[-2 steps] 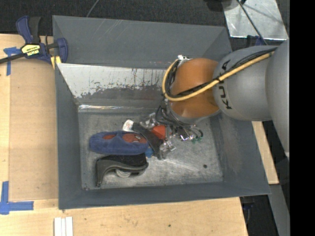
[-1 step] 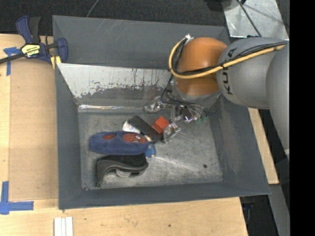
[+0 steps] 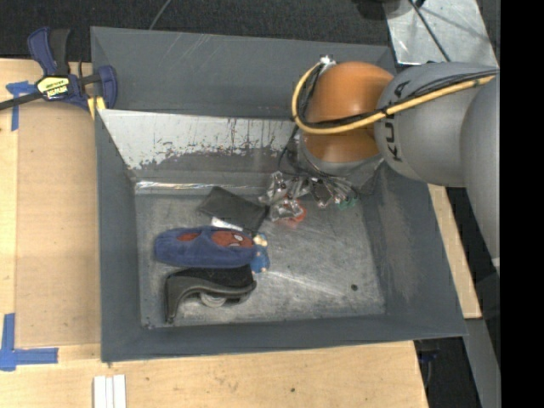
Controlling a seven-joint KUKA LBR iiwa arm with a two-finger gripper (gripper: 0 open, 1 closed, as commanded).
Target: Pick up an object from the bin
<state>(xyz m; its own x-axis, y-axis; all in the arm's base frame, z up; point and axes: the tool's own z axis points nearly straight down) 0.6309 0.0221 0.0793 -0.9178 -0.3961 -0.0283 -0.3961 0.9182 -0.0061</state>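
Camera view: the end effector (apart or together, I cannot tell) hangs near the bin's back wall, over a small red item, with a black flat piece lying diagonally just left.

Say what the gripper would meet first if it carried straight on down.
Most likely the small red thing right under the gripper, beside the black card; depth is unclear, so they may be touching.
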